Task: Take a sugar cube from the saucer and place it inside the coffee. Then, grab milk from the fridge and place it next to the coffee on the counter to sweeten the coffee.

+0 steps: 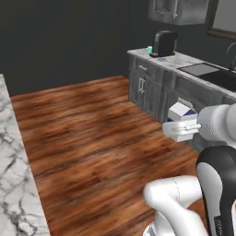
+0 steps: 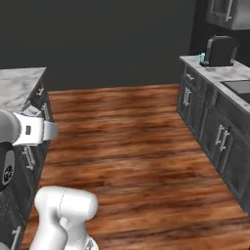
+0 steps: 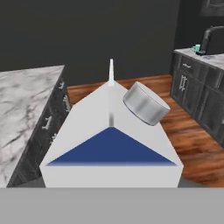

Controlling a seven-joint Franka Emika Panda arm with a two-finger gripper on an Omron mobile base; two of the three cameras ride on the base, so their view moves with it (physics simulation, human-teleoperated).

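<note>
Hand view: milk (image 3: 111, 144) (silver-capped) between jaws

A: Fig. legend, qty per item. Milk (image 3: 111, 144): 1 carton, w/ 1 grey round cap (image 3: 145, 103) and 1 blue triangle on its face. Coffee (image 1: 150, 50): 1 teal cup. Black coffee machine (image 1: 164, 43): 1.

B: Counters?

A: 2 marble-topped runs: the counter (image 1: 186, 60) w/ the machine, plus 1 island slab (image 3: 26, 100) opp. it. Sink (image 1: 223, 78): 1 dark basin; faucet (image 1: 230, 53): 1, partly cut off. Wall cabinet (image 1: 177, 10): 1 in left base view.

B: Cabinet handles?

A: Approx. only; small and blurred at this res., so no firm count. Floor (image 2: 132, 141): 1 wood surface.
</note>
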